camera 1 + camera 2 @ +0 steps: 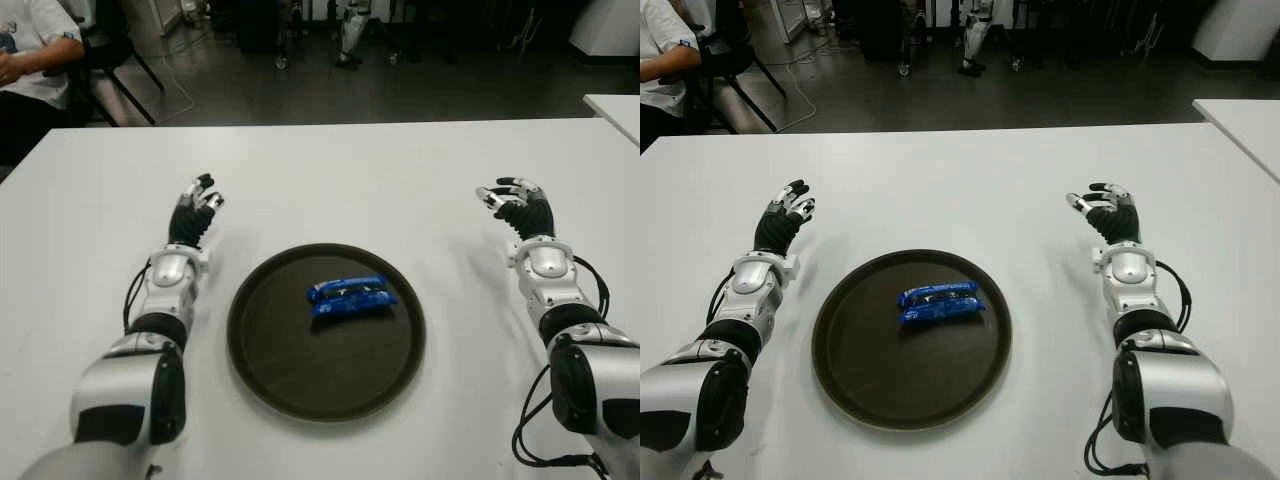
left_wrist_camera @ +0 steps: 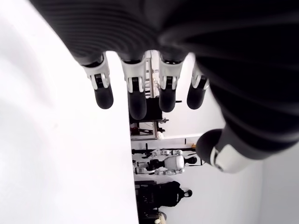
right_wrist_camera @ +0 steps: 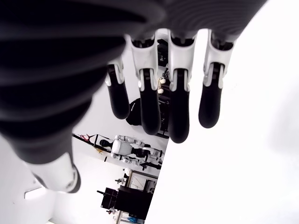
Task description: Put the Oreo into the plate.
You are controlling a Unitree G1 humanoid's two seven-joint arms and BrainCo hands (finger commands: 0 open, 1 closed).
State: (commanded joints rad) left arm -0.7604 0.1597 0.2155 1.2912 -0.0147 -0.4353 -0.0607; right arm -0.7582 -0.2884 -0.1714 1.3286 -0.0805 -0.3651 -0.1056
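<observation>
Left fingers: spread and relaxed, nothing between them; wrist view shows only bare table and room beyond.
Right fingers: likewise loosely extended, thumb apart, holding nothing.
Left hand: over the white table, left of the plate and beyond its far rim.
Right hand: over the table on the plate's right, also past the far rim; whether either hand touches the table, cannot tell.
Oreo: blue pack, lying inside the plate, slightly right of its centre and toward the far half.
Long axis: runs left to right, across the robot's front, tilted a little.
Direction from fingers: inward and back toward the body from both hands; it lies between them.
Nearer hand: roughly even; the pack's offset slightly favours the right, judged only.
Task state: pack already sits in the plate, so the placement looks done; no grasp appears needed.
Background: a seated person at the far left.
</observation>
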